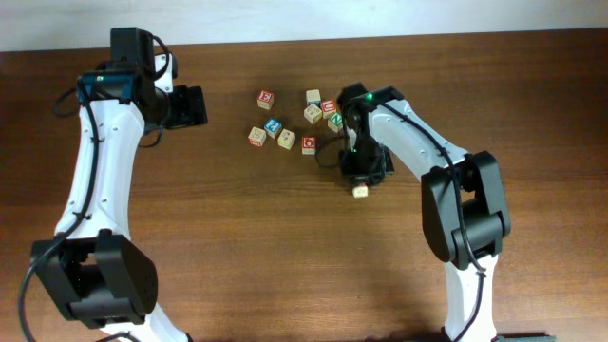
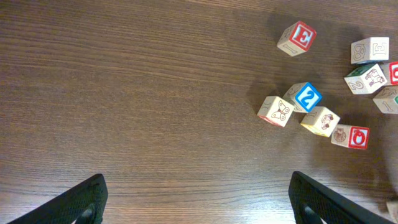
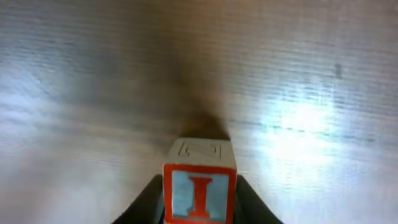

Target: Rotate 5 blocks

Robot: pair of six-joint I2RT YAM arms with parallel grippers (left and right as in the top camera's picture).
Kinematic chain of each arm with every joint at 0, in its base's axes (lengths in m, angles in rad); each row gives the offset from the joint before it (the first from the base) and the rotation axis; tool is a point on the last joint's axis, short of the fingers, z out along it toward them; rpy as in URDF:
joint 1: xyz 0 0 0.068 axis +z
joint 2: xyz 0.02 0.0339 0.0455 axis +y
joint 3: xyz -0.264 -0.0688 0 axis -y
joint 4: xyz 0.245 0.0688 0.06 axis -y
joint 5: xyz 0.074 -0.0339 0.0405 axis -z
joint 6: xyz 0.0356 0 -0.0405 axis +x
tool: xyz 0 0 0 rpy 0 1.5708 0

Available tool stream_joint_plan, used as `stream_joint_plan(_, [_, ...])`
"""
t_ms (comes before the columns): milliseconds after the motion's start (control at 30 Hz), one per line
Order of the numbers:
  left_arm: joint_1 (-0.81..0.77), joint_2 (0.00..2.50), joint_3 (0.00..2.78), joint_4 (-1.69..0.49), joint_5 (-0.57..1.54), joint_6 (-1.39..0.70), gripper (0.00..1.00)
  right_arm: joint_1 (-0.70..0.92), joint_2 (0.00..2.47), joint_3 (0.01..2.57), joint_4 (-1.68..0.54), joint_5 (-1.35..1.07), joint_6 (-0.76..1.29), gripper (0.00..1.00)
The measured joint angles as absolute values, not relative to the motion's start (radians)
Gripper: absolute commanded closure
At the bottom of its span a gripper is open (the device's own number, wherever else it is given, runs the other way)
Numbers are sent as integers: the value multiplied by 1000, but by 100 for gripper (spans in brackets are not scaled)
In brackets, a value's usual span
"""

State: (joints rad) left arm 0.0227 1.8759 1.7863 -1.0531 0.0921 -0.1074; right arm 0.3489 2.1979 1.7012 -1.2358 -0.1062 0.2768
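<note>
Grips the I block point(image 3: 199, 190) in the right jaws, with the dark fingers point(image 3: 144, 200) tight against both its sides and closed to the block's width. Shows a red-framed face with a red I on pale blue toward the wrist camera, and a tan top face with a faint embossed mark. Cannot tell whether it rests on the tabletop point(image 3: 87, 81) or hangs just above. From overhead, pokes out at the right arm's tip, near the other blocks but apart from them, on the robot's side.

Holds the left jaws spread wide, with nothing but bare wood between the fingers point(image 2: 73, 200). Stands left of the blocks, well apart.

Other blocks at mid-tabletop, in two loose groups:
- **Left group:**
  - E block point(image 2: 296, 38) on its own at the far side, turned askew.
  - Nearer, a ragged row, each just beside the next: butterfly block point(image 2: 275, 111), blue cube point(image 2: 306, 97), yellow cube point(image 2: 320, 121) and O block point(image 2: 350, 135).
- **Right group:** four blocks bunched close by the right arm, among them a pale block point(image 2: 369, 50). Partly cut off in the left wrist view.
</note>
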Motion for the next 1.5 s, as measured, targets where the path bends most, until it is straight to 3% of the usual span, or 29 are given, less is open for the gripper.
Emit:
stream_joint_plan(100, [23, 1876, 1786, -1053, 92, -110, 5, 357, 2198, 1698, -1298, -106, 284, 51])
stream_joint_plan(167, [23, 1876, 1786, -1053, 92, -110, 4, 366, 2198, 1698, -1312, -107, 286, 46])
stream_joint_plan(333, [23, 1876, 1786, -1052, 92, -110, 2, 368, 2199, 1719, -1360, -106, 279, 44])
stream_joint_plan(400, [23, 1876, 1786, -1053, 92, -110, 2, 368, 2204, 1877, -1388, -106, 270, 41])
stream_joint_plan(500, [23, 1876, 1792, -1051, 91, -110, 1, 368, 2203, 2026, -1249, -108, 262, 39])
stream_joint_plan(667, [33, 1876, 1837, -1055, 88, -110, 0, 406, 2231, 2032, -979, -114, 315, 37])
stream_joint_plan(767, [34, 1876, 1837, -1061, 88, -110, 1, 464, 2303, 2031, -937, -108, 320, 37])
stream_joint_plan(867, [34, 1876, 1837, -1065, 88, -110, 1, 501, 2381, 2028, -929, -67, 323, 38])
stream_joint_plan(1100, [34, 1876, 1837, -1066, 88, -110, 0, 503, 2408, 2028, -927, 12, 333, 53])
stream_joint_plan(1233, [34, 1876, 1837, -1066, 88, -110, 1, 503, 2408, 2027, -883, 23, 318, 76])
stream_joint_plan(1500, [34, 1876, 1837, -1068, 88, -110, 0, 502, 2400, 2048, -1098, -5, 341, 79])
